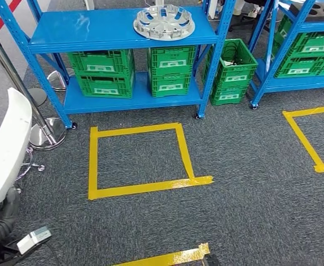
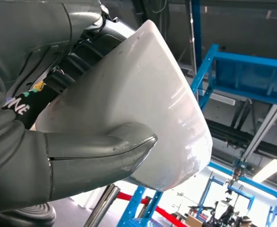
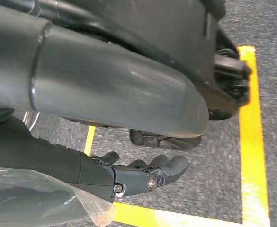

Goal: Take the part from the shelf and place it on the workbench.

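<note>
The part (image 1: 7, 144) is a long, white, curved shell. It stands nearly upright at the left edge of the head view, gripped at its lower end by my left hand (image 1: 0, 221). In the left wrist view the thick grey thumb (image 2: 101, 151) presses across the white part (image 2: 155, 104), with the dark fingers behind it. My right hand (image 3: 144, 175) hangs over the grey carpet, its dark fingers stretched out and holding nothing.
A blue shelf (image 1: 109, 30) stands ahead with a silver wheel cover (image 1: 164, 22) on top and green crates (image 1: 103, 72) below. A second blue shelf (image 1: 302, 50) is at right. Yellow tape squares (image 1: 139, 160) mark the carpet. Chrome posts (image 1: 14, 77) stand at left.
</note>
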Tool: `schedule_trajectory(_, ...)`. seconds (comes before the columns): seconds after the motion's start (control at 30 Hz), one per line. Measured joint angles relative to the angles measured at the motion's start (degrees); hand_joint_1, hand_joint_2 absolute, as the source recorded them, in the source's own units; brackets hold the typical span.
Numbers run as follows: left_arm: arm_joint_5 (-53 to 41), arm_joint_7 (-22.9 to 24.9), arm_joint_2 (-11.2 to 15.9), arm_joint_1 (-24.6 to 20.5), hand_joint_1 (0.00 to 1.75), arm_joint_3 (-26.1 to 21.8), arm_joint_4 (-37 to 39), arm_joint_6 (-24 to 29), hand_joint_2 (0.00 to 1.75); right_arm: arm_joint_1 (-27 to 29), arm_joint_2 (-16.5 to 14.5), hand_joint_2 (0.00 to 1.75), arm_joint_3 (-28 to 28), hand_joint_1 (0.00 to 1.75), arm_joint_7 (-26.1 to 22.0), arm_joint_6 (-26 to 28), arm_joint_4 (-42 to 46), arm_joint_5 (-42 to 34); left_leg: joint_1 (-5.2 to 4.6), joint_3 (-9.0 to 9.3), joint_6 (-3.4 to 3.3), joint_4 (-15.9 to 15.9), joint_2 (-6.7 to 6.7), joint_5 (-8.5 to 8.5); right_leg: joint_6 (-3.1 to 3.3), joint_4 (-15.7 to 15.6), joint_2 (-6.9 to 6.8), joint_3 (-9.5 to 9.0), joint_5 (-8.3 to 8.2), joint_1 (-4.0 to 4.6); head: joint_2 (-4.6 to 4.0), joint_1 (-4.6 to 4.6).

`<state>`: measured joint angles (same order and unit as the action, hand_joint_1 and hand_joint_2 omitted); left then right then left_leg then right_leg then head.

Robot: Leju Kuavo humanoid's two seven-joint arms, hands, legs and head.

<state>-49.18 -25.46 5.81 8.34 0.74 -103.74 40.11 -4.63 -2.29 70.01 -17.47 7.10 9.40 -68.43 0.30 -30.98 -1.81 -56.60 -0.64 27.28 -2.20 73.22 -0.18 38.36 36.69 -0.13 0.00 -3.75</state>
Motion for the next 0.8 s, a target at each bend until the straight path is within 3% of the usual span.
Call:
schedule_trajectory(0.03,0.00,0.00,0.00,0.04,1.75,0.01,0.01,0.00,1.75,0.06,0.00,0.00,0.00,0.00,0.01,0.00,0.00,0.00,-0.08,-0.28,0.02,-0.05,0.01,-0.22,0.08,-0.78,0.00,-0.78,-0.84,0.00,0.00,-0.01)
schedule_trajectory(0.07,0.00,0.00,0.00,0.07,1.75,0.02,0.01,0.00,1.75,0.08,0.00,0.00,0.00,0.00,0.01,0.00,0.00,0.01,-0.15,-0.48,0.06,-0.09,0.04,-0.41,0.27,-3.67,0.00,-2.64,-2.50,0.02,0.00,-0.01)
schedule_trajectory(0.13,0.06,-0.07,0.01,0.08,1.75,0.04,0.01,0.00,1.75,-0.02,0.00,0.00,0.00,0.00,-0.03,0.00,-0.01,0.02,-0.35,-0.69,0.34,-0.21,0.08,-0.71,0.91,-12.25,0.04,-7.59,-5.59,0.14,0.00,0.00)
schedule_trajectory(0.2,0.26,-0.13,0.03,0.05,1.75,0.05,0.01,0.00,1.75,-0.16,0.00,0.00,0.00,0.00,-0.10,0.00,-0.01,0.08,-0.51,-1.06,0.87,-0.43,0.08,-1.06,1.47,-16.94,0.08,-10.15,-6.47,0.31,0.00,0.05)
schedule_trajectory(0.27,0.46,-0.11,0.05,0.05,1.75,0.13,0.01,0.00,1.75,-0.04,0.00,0.00,0.00,0.00,-0.14,0.01,-0.01,0.14,-0.52,-1.45,1.49,-0.55,0.08,-1.51,1.92,-17.27,0.10,-10.15,-6.65,0.35,0.00,0.07)
schedule_trajectory(0.33,0.55,-0.08,0.17,0.07,1.75,0.23,0.01,0.00,1.75,0.13,-0.01,0.00,0.00,0.00,-0.15,0.01,-0.01,0.18,-0.44,-1.97,2.12,-1.55,0.19,-0.62,2.51,-17.44,-0.02,-9.88,-7.26,0.13,0.00,0.14)
schedule_trajectory(0.4,0.59,0.02,0.35,0.06,1.75,0.32,0.02,0.00,1.75,0.09,-0.02,0.00,0.00,0.00,-0.17,-0.01,0.00,0.21,-0.24,-3.89,2.77,-6.54,0.32,2.98,3.00,-17.58,-0.13,-9.49,-7.80,-0.04,0.00,0.41)
schedule_trajectory(0.47,0.59,0.15,0.47,0.13,1.75,0.44,0.15,0.00,1.75,0.09,-0.02,0.00,0.00,0.00,-0.19,-0.01,0.00,0.25,-0.06,-6.66,3.26,-14.13,0.33,6.82,3.20,-17.38,-0.17,-8.87,-8.07,0.02,0.00,0.59)
schedule_trajectory(0.5,0.60,0.22,0.53,0.18,1.75,0.50,0.25,0.00,1.75,0.12,-0.02,0.00,0.00,0.00,-0.19,-0.01,0.00,0.27,-0.02,-7.31,3.35,-16.40,0.33,7.49,3.21,-17.21,-0.18,-8.58,-8.16,0.05,0.00,0.59)
schedule_trajectory(0.53,0.62,0.31,0.61,0.20,1.75,0.55,0.33,0.00,1.75,0.15,-0.02,0.00,0.00,0.00,-0.20,-0.01,-0.01,0.28,0.00,-7.00,3.35,-16.57,0.33,7.04,3.20,-17.00,-0.18,-8.33,-8.21,0.07,0.00,0.59)
schedule_trajectory(0.6,0.69,0.40,0.75,0.17,1.75,0.61,0.40,0.00,1.75,0.12,-0.02,0.00,0.00,0.00,-0.27,0.00,0.00,0.28,0.01,-3.48,3.07,-10.60,0.33,3.55,3.14,-16.57,-0.13,-8.07,-8.21,0.09,0.00,0.60)
schedule_trajectory(0.67,0.75,0.37,0.83,0.11,1.75,0.68,0.41,0.01,1.75,0.02,-0.02,0.00,0.00,0.00,-0.39,0.01,0.00,0.28,-0.15,0.16,2.51,-3.62,0.35,1.22,2.87,-16.23,-0.04,-7.78,-8.24,0.24,0.00,0.59)
schedule_trajectory(0.7,0.76,0.32,0.86,0.09,1.75,0.70,0.42,0.01,1.75,-0.03,-0.02,0.00,0.00,0.00,-0.45,0.02,0.00,0.29,-0.26,0.84,2.21,-1.91,0.37,1.01,2.61,-16.07,-0.03,-7.51,-8.32,0.32,0.00,0.58)
schedule_trajectory(0.8,0.80,0.13,0.91,0.22,1.75,0.72,0.42,0.01,1.75,0.02,-0.02,0.00,0.00,0.00,-0.52,0.09,-0.01,0.26,-0.32,0.53,1.25,-0.80,0.42,0.91,1.69,-15.80,-0.06,-6.64,-8.56,0.38,0.00,0.55)
